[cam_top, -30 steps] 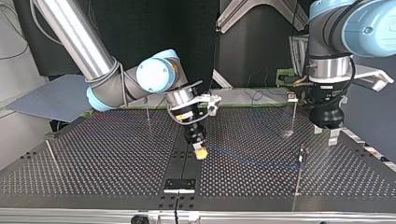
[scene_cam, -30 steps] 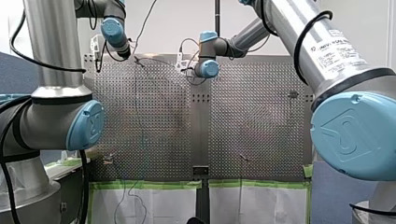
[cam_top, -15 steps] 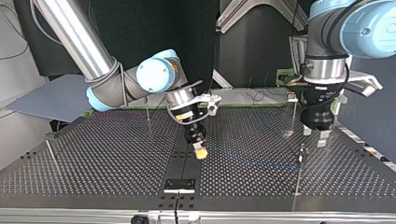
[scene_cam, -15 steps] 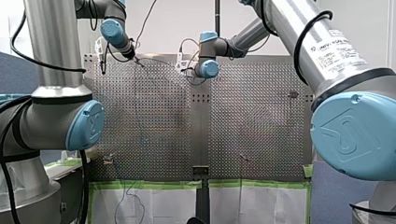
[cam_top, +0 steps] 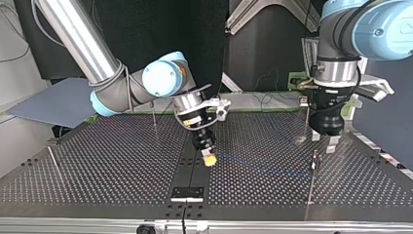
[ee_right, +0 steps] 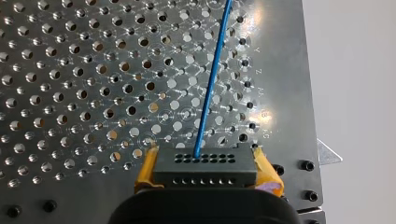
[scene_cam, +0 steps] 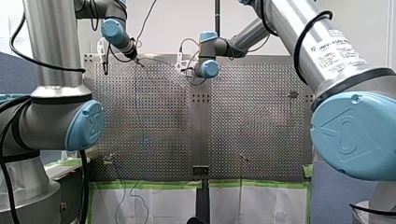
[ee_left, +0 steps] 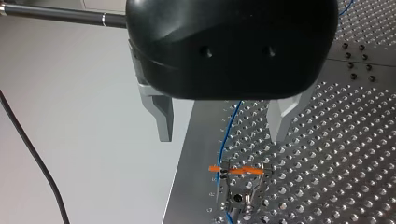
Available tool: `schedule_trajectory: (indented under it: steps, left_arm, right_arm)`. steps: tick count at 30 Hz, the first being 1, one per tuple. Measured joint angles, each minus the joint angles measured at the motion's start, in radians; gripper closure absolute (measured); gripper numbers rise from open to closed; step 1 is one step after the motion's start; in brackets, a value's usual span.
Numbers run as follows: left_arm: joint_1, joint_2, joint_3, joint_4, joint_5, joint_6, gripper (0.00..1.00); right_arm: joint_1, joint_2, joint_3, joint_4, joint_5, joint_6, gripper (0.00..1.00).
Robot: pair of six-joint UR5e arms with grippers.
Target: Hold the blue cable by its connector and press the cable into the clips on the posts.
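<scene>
While my right pincer (ee_right: pixel 208 172) is clamped on the black connector (ee_right: pixel 205 161), yellow pads (ee_right: pixel 145 170) either side, the blue cable (ee_right: pixel 211 79) runs from it across the perforated tabletop (ee_right: pixel 70 70). My left pincer (ee_left: pixel 222 133), fingers (ee_left: pixel 161 116) apart, hangs above the clip (ee_left: pixel 239 171), and the cable passes beside that clip. In the top view my right arm slants down and my left arm stands vertical.
</scene>
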Motion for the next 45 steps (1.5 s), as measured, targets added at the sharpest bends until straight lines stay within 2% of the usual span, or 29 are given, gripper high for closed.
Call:
schedule_trajectory:
  steps: [8, 17, 27, 40, 45]
  left_arm:
    - [-0.014, 0.016, 0.000, -0.042, -0.017, -0.009, 0.00]
    - [-0.034, 0.035, -0.001, -0.094, -0.068, -0.029, 0.00]
    - [-0.049, 0.025, -0.001, -0.098, -0.075, -0.017, 0.00]
    - [-0.060, 0.017, -0.001, -0.094, -0.076, -0.007, 0.00]
    - [-0.061, 0.016, -0.001, -0.095, -0.085, -0.007, 0.00]
  right_arm:
    - [0.000, -0.001, -0.008, 0.002, 0.000, 0.000, 1.00]
    - [0.013, -0.002, -0.075, 0.027, 0.000, 0.000, 1.00]
    - [0.037, -0.001, -0.155, 0.037, -0.015, 0.000, 1.00]
    - [0.073, 0.004, -0.177, 0.028, -0.029, 0.000, 1.00]
    - [0.091, 0.005, -0.191, 0.028, -0.048, -0.002, 1.00]
